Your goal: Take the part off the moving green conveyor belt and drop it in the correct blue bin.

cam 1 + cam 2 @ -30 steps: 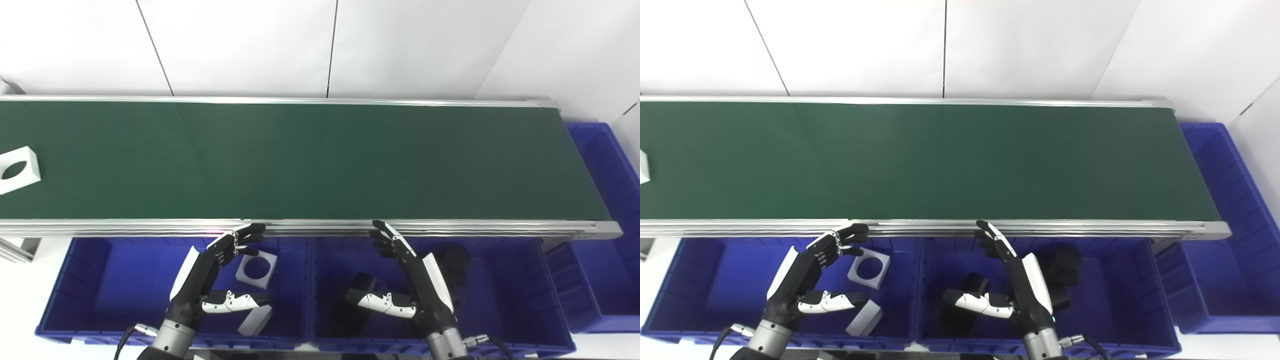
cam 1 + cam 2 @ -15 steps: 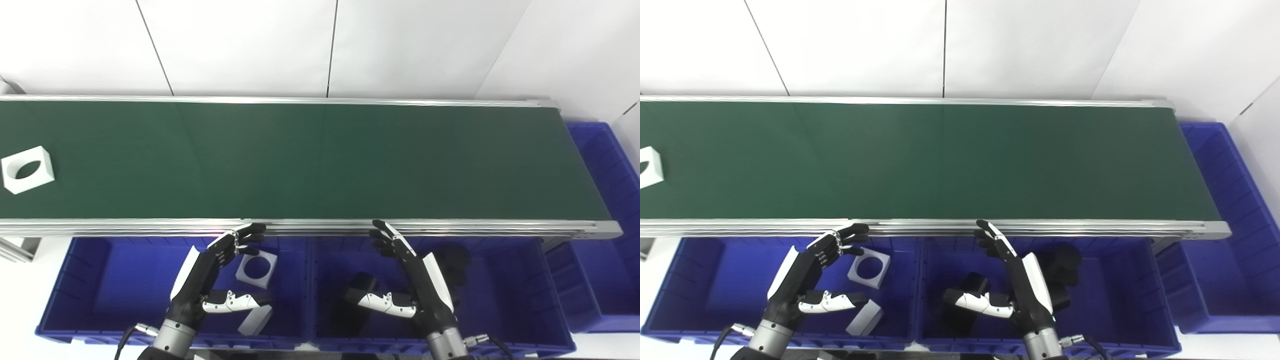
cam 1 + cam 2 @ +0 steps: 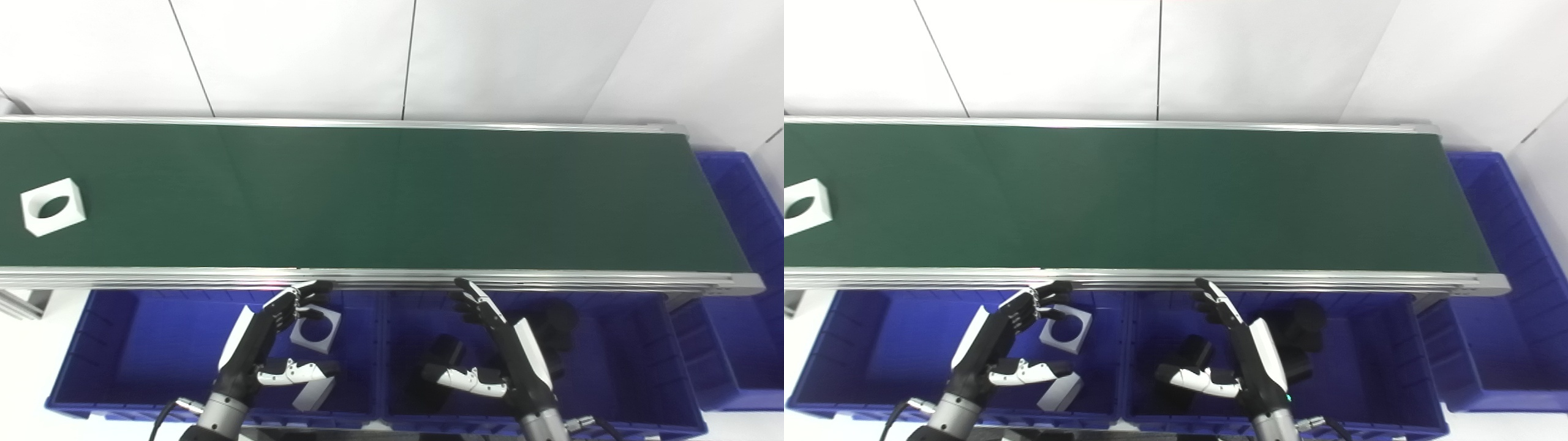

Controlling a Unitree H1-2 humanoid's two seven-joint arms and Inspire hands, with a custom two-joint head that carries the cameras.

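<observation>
White part [image 3: 806,206] rides the green belt's [image 3: 1151,196] left end.

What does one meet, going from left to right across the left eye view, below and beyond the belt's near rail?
Left blue bin → left hand → right hand → black parts → far-right blue bin.

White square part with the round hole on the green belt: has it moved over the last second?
Yes. The white square part has travelled rightward along the green conveyor belt, away from the picture's left edge, while the belt's aluminium frame barely shifts.
</observation>
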